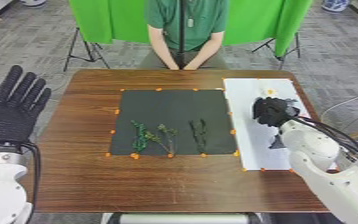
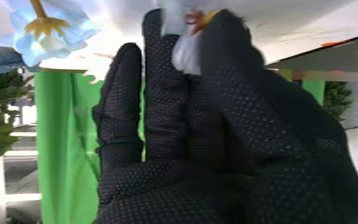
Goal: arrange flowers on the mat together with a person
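Note:
My right hand is over the white sheet at the right. In the right wrist view the fingers and thumb of my right hand pinch a white flower with an orange-yellow part. A pale blue flower is close beside them. Next to the hand in the head view lie greyish flowers, and a yellow one is farther back. The dark mat holds a green sprig, a branching sprig and dark stems. My left hand is open at the far left.
The brown table extends around the mat and sheet, with small orange markers along their edges. Across the table a person's hands rest together at the back edge. A grey piece lies on the white sheet beside my right forearm.

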Controlling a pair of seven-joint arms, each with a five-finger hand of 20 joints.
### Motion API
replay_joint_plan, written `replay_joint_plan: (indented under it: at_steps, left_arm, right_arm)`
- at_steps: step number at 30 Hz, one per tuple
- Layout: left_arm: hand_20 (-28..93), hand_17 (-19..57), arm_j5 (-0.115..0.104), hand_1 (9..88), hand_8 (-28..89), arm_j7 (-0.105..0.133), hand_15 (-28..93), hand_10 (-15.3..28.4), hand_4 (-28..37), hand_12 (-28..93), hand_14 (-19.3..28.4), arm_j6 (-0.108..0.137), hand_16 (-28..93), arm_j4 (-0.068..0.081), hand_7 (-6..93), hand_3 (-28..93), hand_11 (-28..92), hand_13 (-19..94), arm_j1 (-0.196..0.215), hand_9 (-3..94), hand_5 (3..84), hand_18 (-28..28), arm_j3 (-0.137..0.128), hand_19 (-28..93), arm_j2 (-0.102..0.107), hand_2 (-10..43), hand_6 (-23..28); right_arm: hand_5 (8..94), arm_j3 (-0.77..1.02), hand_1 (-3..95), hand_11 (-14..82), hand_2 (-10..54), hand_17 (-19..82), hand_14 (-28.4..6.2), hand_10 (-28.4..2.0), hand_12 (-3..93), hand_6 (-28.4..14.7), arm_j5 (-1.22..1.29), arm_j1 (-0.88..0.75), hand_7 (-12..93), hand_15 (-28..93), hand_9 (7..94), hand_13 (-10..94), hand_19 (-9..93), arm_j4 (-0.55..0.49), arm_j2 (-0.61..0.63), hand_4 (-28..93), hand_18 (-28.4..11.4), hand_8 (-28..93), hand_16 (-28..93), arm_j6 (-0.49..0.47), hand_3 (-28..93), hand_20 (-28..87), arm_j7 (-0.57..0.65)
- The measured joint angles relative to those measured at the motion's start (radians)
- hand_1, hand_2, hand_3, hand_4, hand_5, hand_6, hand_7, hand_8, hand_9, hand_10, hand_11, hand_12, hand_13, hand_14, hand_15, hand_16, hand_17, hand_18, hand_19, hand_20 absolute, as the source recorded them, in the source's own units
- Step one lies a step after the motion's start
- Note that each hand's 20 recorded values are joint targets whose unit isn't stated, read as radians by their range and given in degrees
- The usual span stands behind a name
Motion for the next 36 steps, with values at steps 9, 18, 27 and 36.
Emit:
replay_joint_plan:
  at_steps: [9,18,27,36]
  left_arm:
    - [10,-4.9,0.0,26.7,-8,-0.001,20,14.3,-28.3,8,13.4,0.001,-6,0.0,10.2,65,14,21,0.002,32.8,39.7,12.1,-0.001,25,-0.004,12.5,7.4]
    - [10,-5.0,-0.019,26.7,-8,0.0,20,14.3,-28.3,8,13.4,0.001,-6,0.002,10.3,65,14,21,0.012,32.7,39.6,12.1,-0.001,25,-0.021,12.5,7.3]
    - [10,-5.0,-0.022,26.8,-8,-0.003,20,14.2,-28.3,8,13.3,0.006,-6,0.007,10.3,65,14,21,0.028,32.6,39.4,12.1,0.018,25,-0.046,12.5,7.3]
    - [10,-5.1,-0.025,26.7,-8,-0.019,20,14.2,-28.3,8,13.3,0.016,-6,0.02,10.3,65,14,21,0.025,32.6,39.4,12.1,0.063,25,-0.046,12.5,7.3]
  right_arm:
    - [61.1,-0.025,68.0,10.5,-9.5,32,0.3,-4.7,43.6,5.3,-0.009,-0.02,49,32,75.4,67,78,-0.009,0.011,-28,-13.2,-1,52,0.158,66,38,-0.006]
    - [60.3,-0.136,67.7,10.4,-9.5,32,0.4,-4.7,44.1,5.2,-0.049,0.065,49,32,74.8,66,78,-0.143,0.0,-28,-12.6,-1,52,0.232,66,36,-0.074]
    - [60.0,-0.401,67.9,9.9,-9.5,32,0.4,-4.5,43.6,5.4,-0.034,0.349,49,32,74.5,66,78,-0.077,-0.182,-28,-12.3,-1,51,0.178,66,35,-0.221]
    - [59.4,-0.573,67.6,9.7,-9.5,32,0.2,-4.3,43.2,5.5,-0.055,0.495,49,31,73.9,65,77,0.064,-0.397,-28,-12.4,-2,51,0.062,66,35,-0.315]
